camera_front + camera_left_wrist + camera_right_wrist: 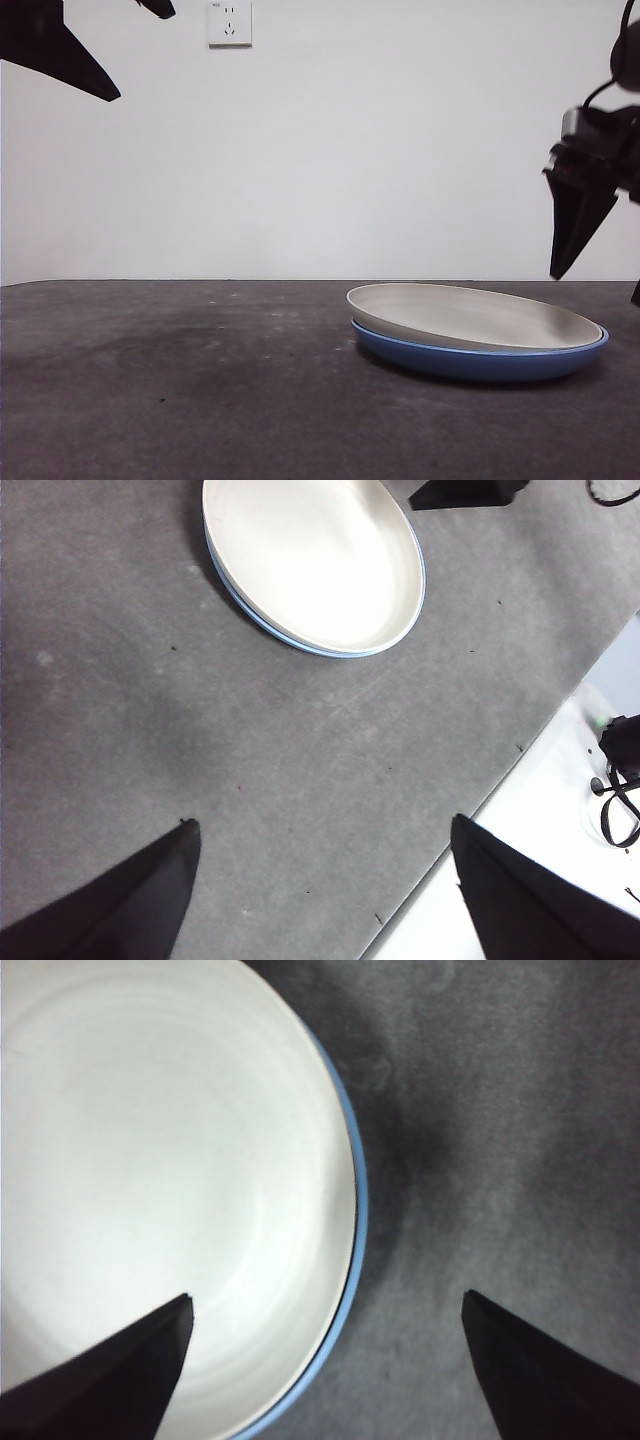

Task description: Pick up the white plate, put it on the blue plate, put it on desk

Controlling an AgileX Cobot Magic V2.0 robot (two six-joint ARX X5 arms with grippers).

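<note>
The white plate (470, 312) lies nested in the blue plate (480, 364) on the desk (180, 390), right of centre. My right gripper (595, 288) hangs open just above the stack's right rim, touching neither plate. In the right wrist view its jaws (326, 1298) straddle the edge of the white plate (170, 1160), with the blue plate's rim (358, 1190) between them. My left gripper (144, 57) waits open, high at the top left. From its wrist view (324, 822) the white plate (315, 555) is far off, with a thin arc of blue plate (262, 626) beneath.
A wall socket (229, 22) sits on the white wall behind. The desk's edge (470, 820) runs diagonally in the left wrist view, with a white surface and black cables (618, 790) beyond it. Bare desk (500, 1110) lies beside the plates.
</note>
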